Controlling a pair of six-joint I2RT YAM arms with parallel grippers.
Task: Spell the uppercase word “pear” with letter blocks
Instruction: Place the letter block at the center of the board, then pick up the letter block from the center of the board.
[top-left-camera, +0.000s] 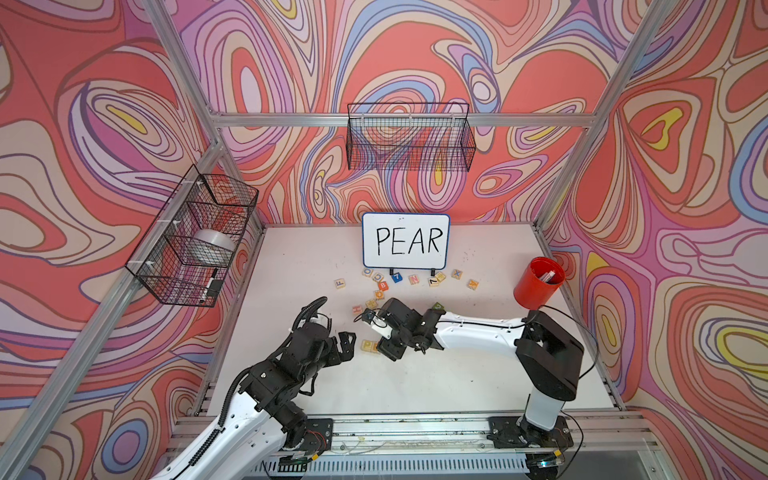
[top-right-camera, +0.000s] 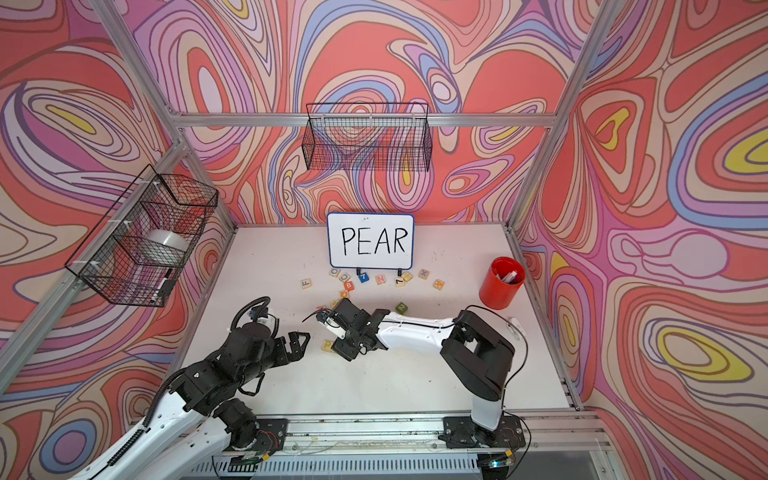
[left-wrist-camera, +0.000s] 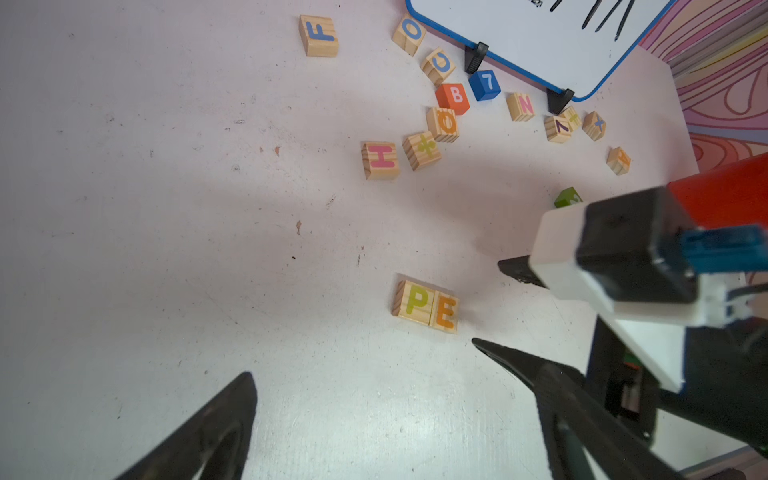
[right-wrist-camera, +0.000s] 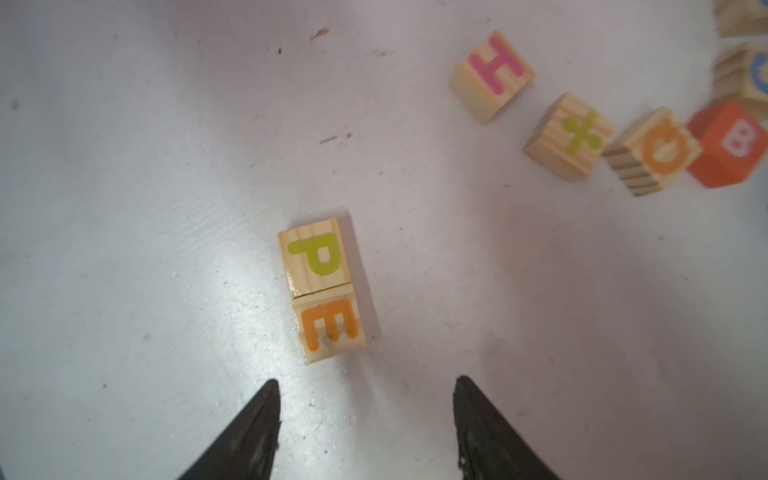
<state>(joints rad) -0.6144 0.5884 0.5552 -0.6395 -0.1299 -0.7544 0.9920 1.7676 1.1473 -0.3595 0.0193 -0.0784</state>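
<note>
Two of the letter blocks lie side by side and touching on the white table: the P block (right-wrist-camera: 316, 257) (left-wrist-camera: 415, 301) and the E block (right-wrist-camera: 330, 328) (left-wrist-camera: 445, 313). My right gripper (right-wrist-camera: 366, 382) is open just short of the E block, with only bare table between its fingers. My left gripper (left-wrist-camera: 361, 361) (top-left-camera: 347, 340) is open too and holds nothing, a little way off on the P side of the pair. The A block (top-left-camera: 473, 284) (left-wrist-camera: 619, 160) lies far back on the right, apart from both grippers.
A whiteboard reading PEAR (top-left-camera: 405, 241) stands at the back with several loose blocks before it, among them H (left-wrist-camera: 380, 160), an orange B (left-wrist-camera: 453, 97) and a blue 7 (left-wrist-camera: 484, 85). A green cube (top-left-camera: 438, 307) sits by my right forearm. A red cup (top-left-camera: 538, 282) stands back right.
</note>
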